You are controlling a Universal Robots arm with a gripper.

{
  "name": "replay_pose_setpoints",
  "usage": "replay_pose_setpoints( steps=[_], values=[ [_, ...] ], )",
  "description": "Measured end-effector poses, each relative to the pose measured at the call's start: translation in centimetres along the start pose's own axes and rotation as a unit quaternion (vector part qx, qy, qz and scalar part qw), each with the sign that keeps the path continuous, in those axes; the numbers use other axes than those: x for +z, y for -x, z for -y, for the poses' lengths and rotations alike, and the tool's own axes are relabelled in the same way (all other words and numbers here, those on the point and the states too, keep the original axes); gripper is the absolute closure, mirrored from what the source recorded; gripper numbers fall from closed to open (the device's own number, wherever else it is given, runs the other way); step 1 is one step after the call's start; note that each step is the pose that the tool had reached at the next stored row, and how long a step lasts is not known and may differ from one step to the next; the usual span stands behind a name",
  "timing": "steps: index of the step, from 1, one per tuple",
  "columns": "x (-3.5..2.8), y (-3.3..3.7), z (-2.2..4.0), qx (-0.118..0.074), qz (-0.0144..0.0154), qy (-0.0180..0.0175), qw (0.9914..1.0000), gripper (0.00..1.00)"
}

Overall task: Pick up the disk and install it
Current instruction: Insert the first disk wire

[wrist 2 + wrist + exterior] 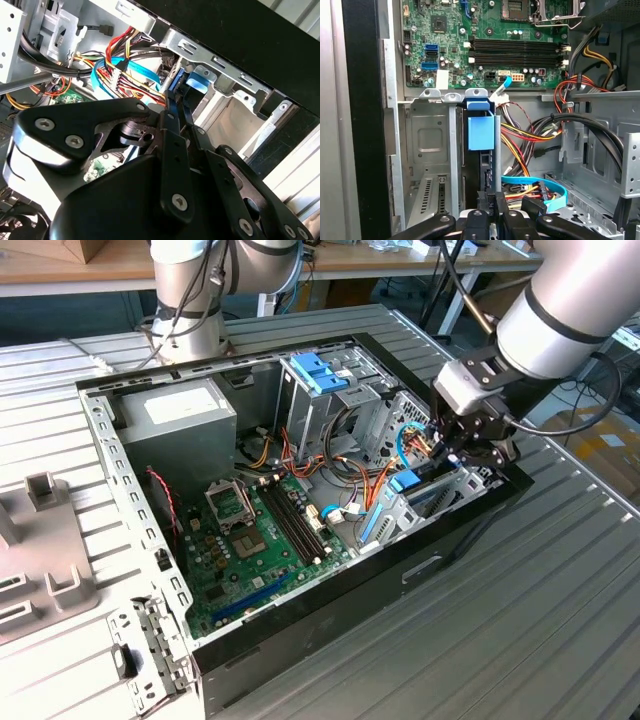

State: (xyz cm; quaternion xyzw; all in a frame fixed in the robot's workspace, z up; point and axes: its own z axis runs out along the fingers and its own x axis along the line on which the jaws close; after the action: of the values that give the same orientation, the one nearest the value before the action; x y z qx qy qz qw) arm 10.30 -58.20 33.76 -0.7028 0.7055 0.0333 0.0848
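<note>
The open computer case (300, 625) is laid flat on the ribbed bench (530, 630) so that its bays can be reached from above. The disk (485, 166) is seen standing on edge in the metal drive cage (427, 135) at the case edge toward the exterior view's right, just beside the motherboard (250, 540). Its blue rail is lined up with the slot, presumably so that it can slide down the guides. The gripper (492, 201) is lowered over it, and its fingers appear to be clamped on the disk's upper edge.
</note>
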Motion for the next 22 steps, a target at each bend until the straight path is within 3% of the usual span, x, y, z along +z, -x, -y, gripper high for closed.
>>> replay_pose_setpoints(
  steps=[8,9,14,16,18,22],
  values=[
    [0.19,-0.03,-0.02,0.000,0.0002,0.0000,1.00000,0.82],
    [0.06,-0.01,-0.01,0.000,-0.0004,0.0000,1.00000,0.75],
    [-1.75,0.32,0.13,0.000,0.0000,0.0000,1.00000,0.75],
    [-1.74,0.33,0.13,0.000,0.0027,0.0006,1.00000,0.77],
    [-1.69,0.32,0.20,0.001,0.0048,0.0022,0.99999,0.89],
    [-1.66,0.32,0.43,0.001,0.0060,0.0038,0.99997,0.89]
  ],
)
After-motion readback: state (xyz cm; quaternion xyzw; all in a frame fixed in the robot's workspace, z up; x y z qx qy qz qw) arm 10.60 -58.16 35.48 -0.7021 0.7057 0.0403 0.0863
